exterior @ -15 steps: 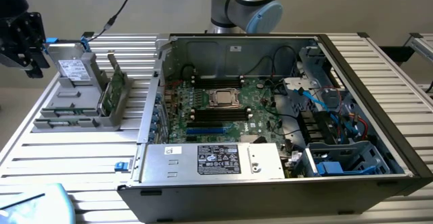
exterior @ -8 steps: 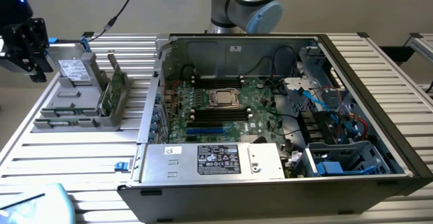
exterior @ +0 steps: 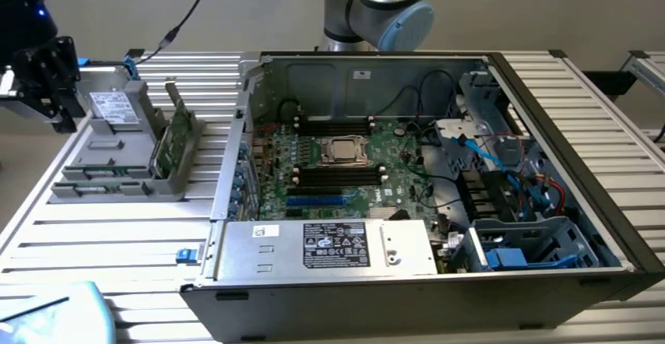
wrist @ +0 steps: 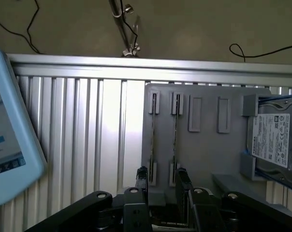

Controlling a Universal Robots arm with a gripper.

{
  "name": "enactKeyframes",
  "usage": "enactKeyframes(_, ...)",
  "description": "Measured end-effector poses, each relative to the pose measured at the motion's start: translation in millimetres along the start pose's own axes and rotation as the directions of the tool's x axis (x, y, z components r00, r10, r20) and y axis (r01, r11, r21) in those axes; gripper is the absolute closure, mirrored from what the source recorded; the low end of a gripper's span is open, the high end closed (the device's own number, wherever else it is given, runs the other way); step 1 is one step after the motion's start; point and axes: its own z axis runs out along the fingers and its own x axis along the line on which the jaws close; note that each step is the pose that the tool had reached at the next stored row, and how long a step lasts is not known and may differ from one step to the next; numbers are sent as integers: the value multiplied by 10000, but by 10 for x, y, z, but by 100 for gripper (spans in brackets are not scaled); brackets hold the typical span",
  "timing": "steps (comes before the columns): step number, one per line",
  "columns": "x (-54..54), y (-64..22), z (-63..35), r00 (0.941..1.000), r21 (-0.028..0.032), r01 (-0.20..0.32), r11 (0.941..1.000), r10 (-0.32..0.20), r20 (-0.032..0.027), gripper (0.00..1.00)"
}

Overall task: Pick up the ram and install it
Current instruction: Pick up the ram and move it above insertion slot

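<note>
Ahead of the gripper (wrist: 161, 174), the ram (wrist: 175, 135)

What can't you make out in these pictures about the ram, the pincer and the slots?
The ram: chips too small in the exterior view, edge-on in the wrist view.
The pincer, open: the wrist view's edge cuts off its body; height over the holder unclear.
The slots: latches too small, exterior view.
The hard drive: label too small to read, wrist view.
</note>
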Motion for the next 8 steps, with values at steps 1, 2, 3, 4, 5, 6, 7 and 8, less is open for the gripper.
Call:
enactKeyframes(1,0,-1,12,10000,-1,2,10000,-2,7,63)
enactKeyframes(2,0,-2,29,10000,0,2,10000,-2,16,63)
enactKeyframes(3,0,-2,41,10000,0,2,10000,-2,20,63)
enactKeyframes(4,0,-3,53,10000,-2,3,10000,-3,21,63)
enactKeyframes(5,0,-4,68,10000,-1,3,10000,-3,23,63)
enactKeyframes(6,0,-5,81,10000,0,4,10000,-4,24,63)
enactKeyframes(7,0,-6,92,10000,0,5,10000,-5,26,63)
enactKeyframes(8,0,-7,104,10000,0,6,10000,-6,26,63)
